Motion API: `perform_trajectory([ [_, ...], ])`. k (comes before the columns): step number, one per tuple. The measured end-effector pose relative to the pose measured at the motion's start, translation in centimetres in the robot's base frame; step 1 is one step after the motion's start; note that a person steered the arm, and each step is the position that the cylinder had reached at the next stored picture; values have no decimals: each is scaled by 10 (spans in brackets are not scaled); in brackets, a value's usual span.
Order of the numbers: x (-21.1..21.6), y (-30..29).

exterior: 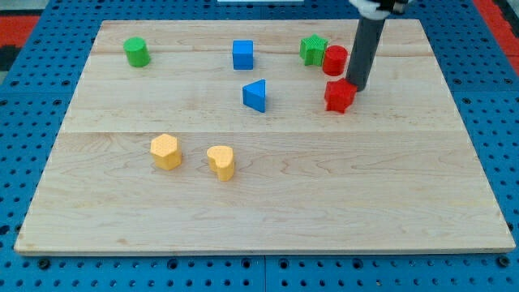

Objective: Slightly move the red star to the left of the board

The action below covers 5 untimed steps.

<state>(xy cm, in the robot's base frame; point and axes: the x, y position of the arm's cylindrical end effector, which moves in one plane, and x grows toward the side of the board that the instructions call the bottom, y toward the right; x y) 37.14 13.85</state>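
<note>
Desk (268, 211): pale wood board, planks joined along horizontal seams, grain visible. Beneath and around it, blue perforated panel (24, 122) with regular holes. Red surface (16, 28) at both top corners. Lighting even, shadows soft.

Pale wood board (268, 203) with faint grain, on a blue pegboard (32, 162) dotted with dark holes; red patches at the view's top corners. 2 red blocks: a star (340, 96) and a cylinder (334, 60). 2 green: a cylinder (136, 52) and a star (313, 49). 2 blue: a cube (242, 55) and a triangle (255, 95). 2 yellow-orange: a hexagon (165, 152) and a heart (220, 161). The rod (366, 49) is dark grey down to my tip (358, 88)
</note>
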Motion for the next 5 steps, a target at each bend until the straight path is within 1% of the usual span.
perform_trajectory([
  [1, 9, 1],
  [5, 9, 14],
])
